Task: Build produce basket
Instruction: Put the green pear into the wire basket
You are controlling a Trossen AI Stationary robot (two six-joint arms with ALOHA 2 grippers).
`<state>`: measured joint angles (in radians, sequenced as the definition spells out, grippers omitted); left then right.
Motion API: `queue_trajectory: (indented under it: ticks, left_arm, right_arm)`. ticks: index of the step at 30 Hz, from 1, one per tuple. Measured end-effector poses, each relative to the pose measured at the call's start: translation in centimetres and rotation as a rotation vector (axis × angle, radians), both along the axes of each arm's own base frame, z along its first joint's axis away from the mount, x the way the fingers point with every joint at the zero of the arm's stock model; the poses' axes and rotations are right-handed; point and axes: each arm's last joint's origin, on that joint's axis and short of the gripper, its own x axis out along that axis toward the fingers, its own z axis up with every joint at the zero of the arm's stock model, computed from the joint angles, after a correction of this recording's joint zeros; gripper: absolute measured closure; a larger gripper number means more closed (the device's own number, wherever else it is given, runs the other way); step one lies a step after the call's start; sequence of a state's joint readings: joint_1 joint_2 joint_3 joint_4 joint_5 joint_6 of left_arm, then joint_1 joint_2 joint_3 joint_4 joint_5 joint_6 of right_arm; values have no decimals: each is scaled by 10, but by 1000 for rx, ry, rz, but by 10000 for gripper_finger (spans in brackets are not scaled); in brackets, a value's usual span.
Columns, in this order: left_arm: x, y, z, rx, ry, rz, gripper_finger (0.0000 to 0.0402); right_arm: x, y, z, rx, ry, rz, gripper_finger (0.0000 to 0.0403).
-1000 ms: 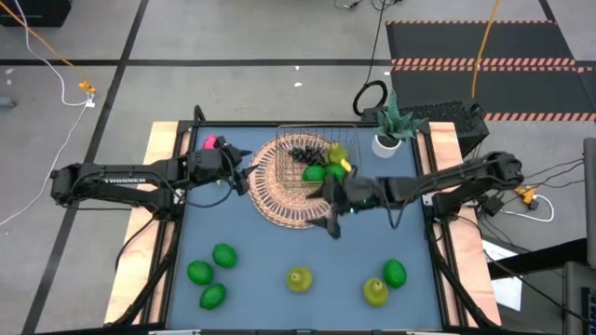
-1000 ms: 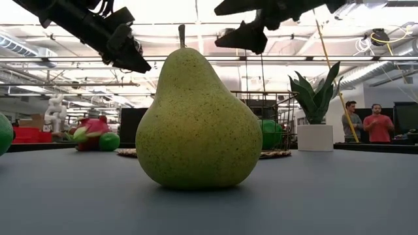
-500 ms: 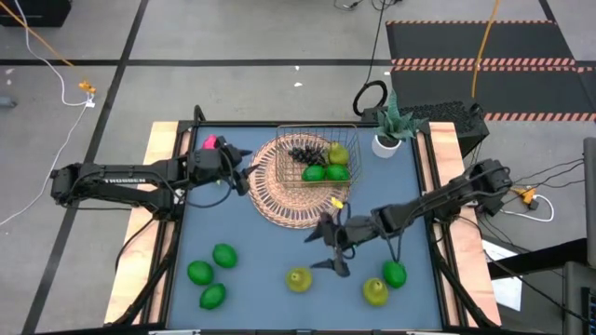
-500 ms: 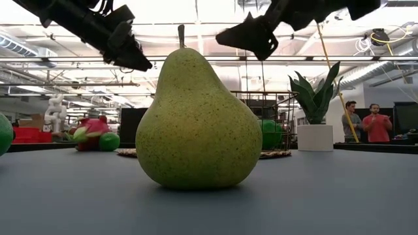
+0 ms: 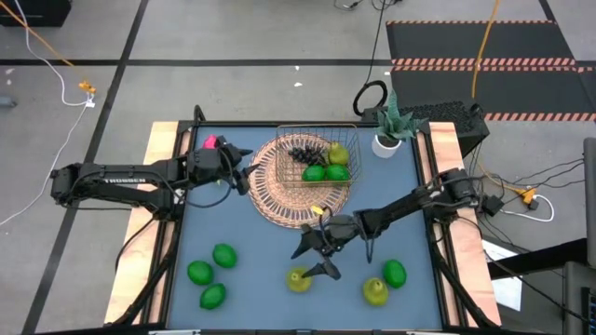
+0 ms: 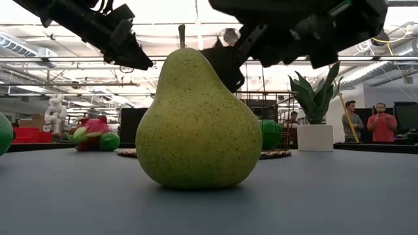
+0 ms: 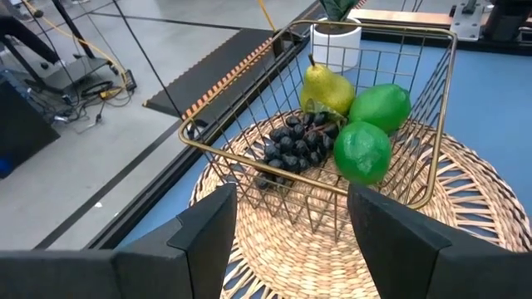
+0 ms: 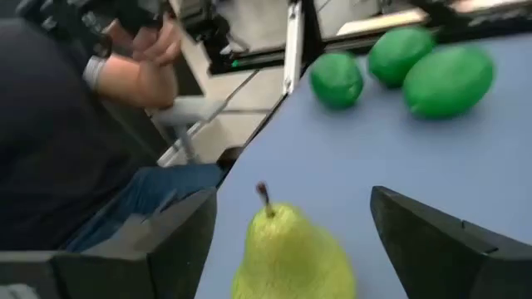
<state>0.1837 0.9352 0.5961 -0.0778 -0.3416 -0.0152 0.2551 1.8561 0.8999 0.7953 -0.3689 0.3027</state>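
R gripper (image 5: 312, 258), lower centre of high view: jaws spread wide, empty, straddling a pear (image 5: 298, 279) on the surface without touching it. L gripper (image 5: 244, 172), upper left: jaws apart, empty, beside basket (image 5: 317, 136). Basket, upper centre on mat (image 5: 284, 200), holds grapes (image 5: 303, 154), pear, two limes (image 5: 326, 172).

A large yellow-green pear (image 6: 198, 124) stands upright on the counter (image 6: 326, 196), directly below the right gripper (image 6: 230, 65), whose dark open jaws hang just above and behind its top. Up on the pear's other side hangs the left gripper (image 6: 134, 55), with a pink dragon fruit (image 6: 91, 134) far below it.
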Motion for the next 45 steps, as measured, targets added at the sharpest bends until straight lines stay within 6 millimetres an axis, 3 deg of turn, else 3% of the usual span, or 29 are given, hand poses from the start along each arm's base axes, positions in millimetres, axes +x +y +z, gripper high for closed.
queue_trajectory:
  ticks: [10, 22, 45]
  left_arm:
    - [1, 0, -2, -1, 16, -2, 170]
    - [8, 1, -12, -9, 68, -3, 170]
    - [16, 3, -18, 7, 99, -13, 170]
  right_arm:
    - [31, 8, -10, -34, -34, 164, 210]
    - [32, 5, -13, -121, -28, 183, 387]
    - [29, 1, -2, -172, -74, 187, 402]
